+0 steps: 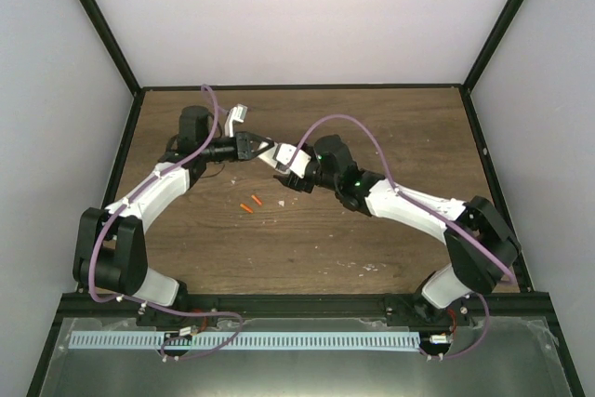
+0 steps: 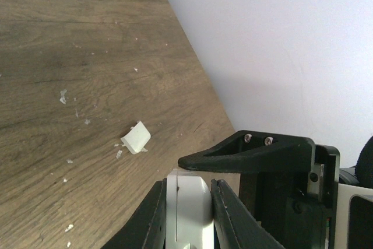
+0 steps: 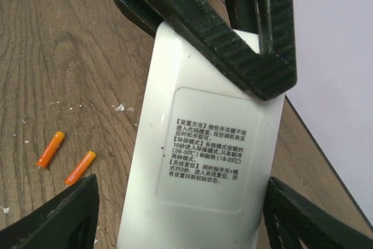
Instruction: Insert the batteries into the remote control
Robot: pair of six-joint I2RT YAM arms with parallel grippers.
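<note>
The white remote control [image 3: 204,144] is held off the table with its printed label facing the right wrist camera. My left gripper [image 2: 187,188] is shut on one end of it [image 2: 186,208]. My right gripper [image 3: 180,202] is open and straddles the other end, with a gap between only one finger and the remote's side. In the top view the two grippers meet at the remote [image 1: 285,157] above the middle of the table, left gripper [image 1: 263,149] and right gripper [image 1: 296,169]. Two small orange batteries [image 3: 50,150] [image 3: 80,167] lie side by side on the wood, seen from above just in front of the remote as the batteries [image 1: 250,205].
A small white square cover piece [image 2: 136,137] lies on the wooden table [image 1: 307,248], with white crumbs [image 2: 63,97] scattered around it. Black frame posts and pale walls close in the table on three sides.
</note>
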